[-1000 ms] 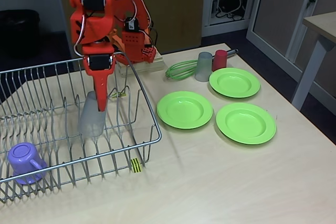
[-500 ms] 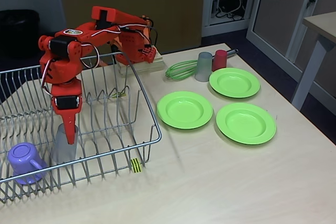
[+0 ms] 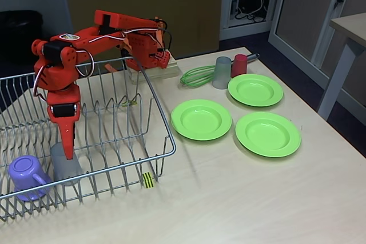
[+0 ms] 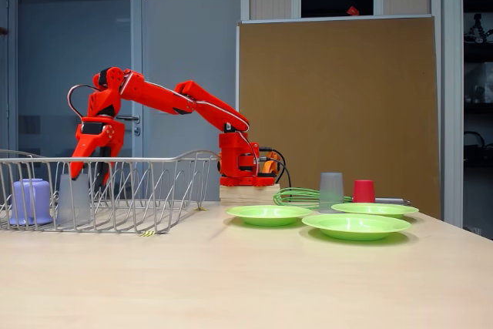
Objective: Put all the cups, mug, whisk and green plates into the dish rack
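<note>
The hand (image 3: 66, 151) is reaching straight down into the dish rack (image 3: 163, 119), its fingers opening around the upturned base of a grey cup (image 3: 66, 167) that is standing at the rack's front edge, at about 3 o'clock from the mug (image 3: 26, 176). The cup's long axis is running vertically, mouth seemingly downward, though the wires are blurring this. The likely risk is that the cup is resting unevenly on the prongs; it could tip toward the mug on release, or be dragged along as the fingers are lifting. On the table (image 3: 229, 198), the whisk (image 3: 197, 76) is lying roughly along 9 to 3 o'clock, loops at 9, beside the second grey cup (image 3: 222, 72) and red cup (image 3: 239, 65), with three green plates (image 3: 201, 119) below them.
</note>
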Controlling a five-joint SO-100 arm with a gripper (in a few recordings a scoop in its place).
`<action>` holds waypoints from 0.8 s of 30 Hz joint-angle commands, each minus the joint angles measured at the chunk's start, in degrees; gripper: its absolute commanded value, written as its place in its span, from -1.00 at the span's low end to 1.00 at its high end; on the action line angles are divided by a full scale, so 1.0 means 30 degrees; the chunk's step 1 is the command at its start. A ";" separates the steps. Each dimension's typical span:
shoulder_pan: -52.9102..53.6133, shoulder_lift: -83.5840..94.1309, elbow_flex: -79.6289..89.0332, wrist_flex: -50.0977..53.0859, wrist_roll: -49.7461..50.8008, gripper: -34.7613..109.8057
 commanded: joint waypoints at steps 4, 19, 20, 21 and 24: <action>0.0029 0.1260 -0.0791 0.0674 -0.0293 0.06; -0.5596 1.4502 1.2451 0.0205 0.3311 -0.05; -0.6182 1.5322 1.3594 0.0176 0.4014 -0.06; -0.6797 1.6143 1.4648 0.0088 0.4746 -0.06; -0.9170 1.8633 1.7813 -0.0264 0.7881 -0.05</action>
